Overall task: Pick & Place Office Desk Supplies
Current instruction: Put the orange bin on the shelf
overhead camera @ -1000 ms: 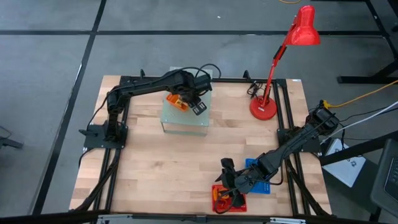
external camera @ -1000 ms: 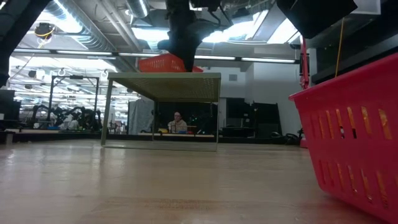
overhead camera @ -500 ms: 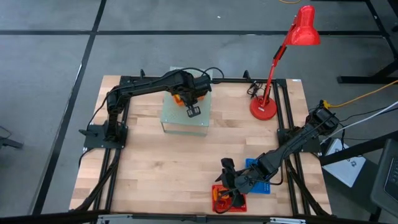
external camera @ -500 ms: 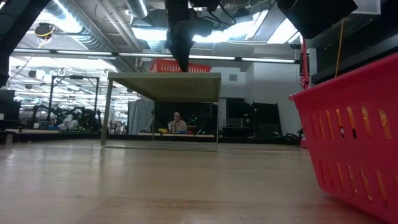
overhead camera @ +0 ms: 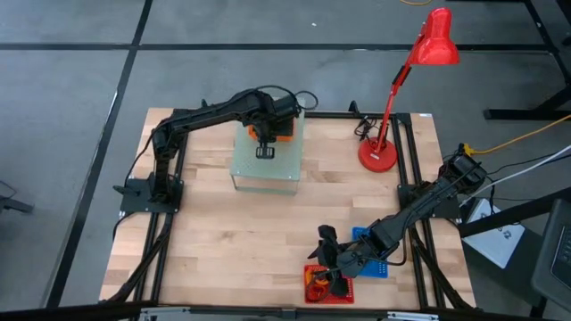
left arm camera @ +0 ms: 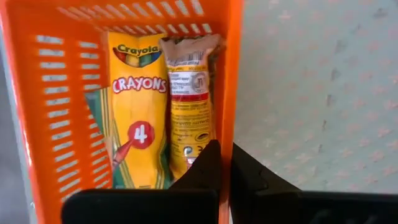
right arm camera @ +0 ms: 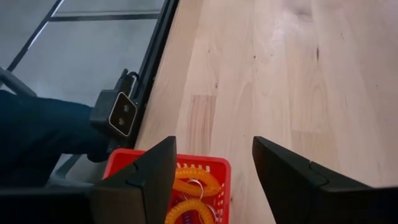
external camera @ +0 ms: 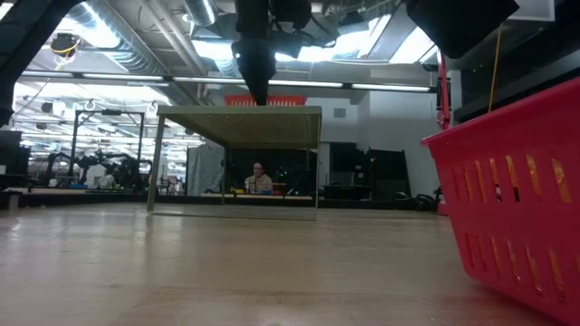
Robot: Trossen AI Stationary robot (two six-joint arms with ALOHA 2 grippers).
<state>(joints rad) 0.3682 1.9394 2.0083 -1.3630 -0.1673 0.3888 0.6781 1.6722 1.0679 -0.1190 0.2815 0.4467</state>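
Wooden table (overhead camera: 223, 241), seen whole only from high view: pale green perforated box (overhead camera: 266, 169) toward back centre, red desk lamp (overhead camera: 393, 98) at back right, red basket (overhead camera: 319, 283) at front edge w/ blue tray (overhead camera: 379, 266) just beside it.

Low view adds what overhead can't: box stands as a raised platform (external camera: 237, 115) on thin legs, open underneath; a seated person (external camera: 258, 179) far off in the room behind; red basket wall (external camera: 517, 195) filling right side.

Left arm reaching over the box top; left pincer (overhead camera: 265, 152) above it, gripping small orange basket (overhead camera: 278, 134) sitting on the box's back part. Left wrist view alone gives contents: orange basket (left arm camera: 43, 124) holding a yellow Crayons pack (left arm camera: 134, 112), "4" printed on it, and a brownish-yellow packet (left arm camera: 189, 106) alongside, touching. Left pincer (left arm camera: 225, 165) closed tight, holding basket's rim between fingertips.

Right arm stretched to front edge; right pincer (overhead camera: 335, 283) over red basket. Right wrist view: fingers (right arm camera: 149, 177) spread wide, empty, above red basket (right arm camera: 211, 171) w/ orange coiled rings (right arm camera: 189, 186) inside. High view shows only an orange-yellow jumble there.
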